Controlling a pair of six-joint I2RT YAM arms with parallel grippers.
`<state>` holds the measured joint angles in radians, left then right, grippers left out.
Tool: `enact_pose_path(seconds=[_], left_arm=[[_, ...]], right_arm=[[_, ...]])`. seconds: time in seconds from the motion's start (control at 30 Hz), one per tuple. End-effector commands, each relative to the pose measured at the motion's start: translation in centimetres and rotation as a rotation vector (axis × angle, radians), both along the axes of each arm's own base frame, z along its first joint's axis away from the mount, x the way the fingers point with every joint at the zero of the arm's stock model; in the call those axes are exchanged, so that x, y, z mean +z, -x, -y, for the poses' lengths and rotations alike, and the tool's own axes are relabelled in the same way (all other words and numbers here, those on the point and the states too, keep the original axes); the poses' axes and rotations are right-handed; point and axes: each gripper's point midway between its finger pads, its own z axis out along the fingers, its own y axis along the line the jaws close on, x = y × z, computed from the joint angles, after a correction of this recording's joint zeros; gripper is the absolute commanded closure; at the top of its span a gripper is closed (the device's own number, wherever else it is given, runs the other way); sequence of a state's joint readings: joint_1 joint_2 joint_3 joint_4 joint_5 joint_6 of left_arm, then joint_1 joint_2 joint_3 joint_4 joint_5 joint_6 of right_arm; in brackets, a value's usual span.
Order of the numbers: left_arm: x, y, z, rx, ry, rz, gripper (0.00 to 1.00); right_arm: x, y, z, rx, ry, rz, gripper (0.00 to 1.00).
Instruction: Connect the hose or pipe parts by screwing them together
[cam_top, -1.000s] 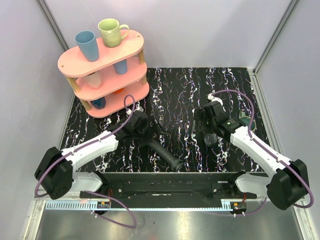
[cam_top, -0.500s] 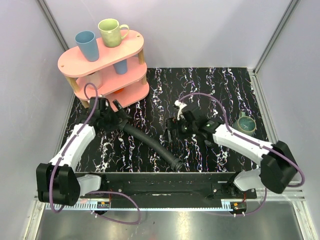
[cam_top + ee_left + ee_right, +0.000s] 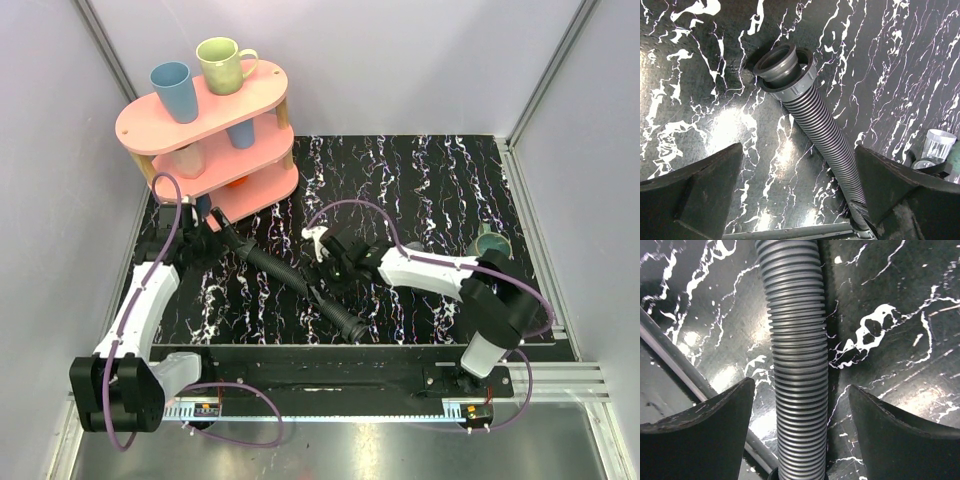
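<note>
Left end effector: jaws spread wide, gripping nothing, held well above the table near the ribbed black hose's collared end.
Right end effector: jaws apart astride the hose's middle with a gap on each side, no grip.
Hose: lying diagonally on the marbled table.
Translucent fitting: upright, well apart from the hose.

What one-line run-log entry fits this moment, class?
stage: pre-grasp | left gripper: open, raised near hose collar | right gripper: open, straddling hose mid-length, not touching
</note>
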<state>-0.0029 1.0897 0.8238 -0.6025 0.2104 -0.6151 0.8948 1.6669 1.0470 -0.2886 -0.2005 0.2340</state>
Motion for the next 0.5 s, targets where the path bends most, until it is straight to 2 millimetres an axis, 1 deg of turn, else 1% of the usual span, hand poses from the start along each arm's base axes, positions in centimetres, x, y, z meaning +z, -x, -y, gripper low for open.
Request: enact_pose_path(seconds=[0.0,0.1,0.17,0.2,0.27,0.3,0.37,0.47], left_arm=[[0.8,-0.1,-0.8,0.007,-0.049,0.065,0.01],[1.1,-0.1,-1.1,0.025,-0.056,0.072,0.01],[1.0,0.0,-1.4,0.041,-0.069,0.074,0.01],[1.1,0.1,-1.5,0.047,-0.073,0.075,0.01],[1.2,0.1,-1.5,0.048,-0.074,0.081,0.01],[1.2,0.0,-1.5,0.048,-0.071,0.082,0.01],[1.2,0.0,-1.4,0.045,-0.068,0.082,0.01],[1.1,0.0,-1.3,0.039,-0.061,0.078,0.01]], right_arm=[[0.4,-1.1,-1.4,0.130,0.020,0.145,0.16],[0.7,-0.7,-2.1,0.217,-0.009,0.172,0.17],[0.1,-0.2,-2.0,0.304,0.008,0.179,0.19],[-0.5,0.1,-1.4,0.350,0.047,0.175,0.20],[-1.3,0.3,-1.0,0.397,0.089,0.159,0.23],[-1.9,0.7,-0.1,0.456,0.131,0.159,0.26],[-2.4,0.4,0.6,0.480,0.177,0.173,0.29],[-2.6,0.7,1.5,0.536,0.206,0.192,0.30]])
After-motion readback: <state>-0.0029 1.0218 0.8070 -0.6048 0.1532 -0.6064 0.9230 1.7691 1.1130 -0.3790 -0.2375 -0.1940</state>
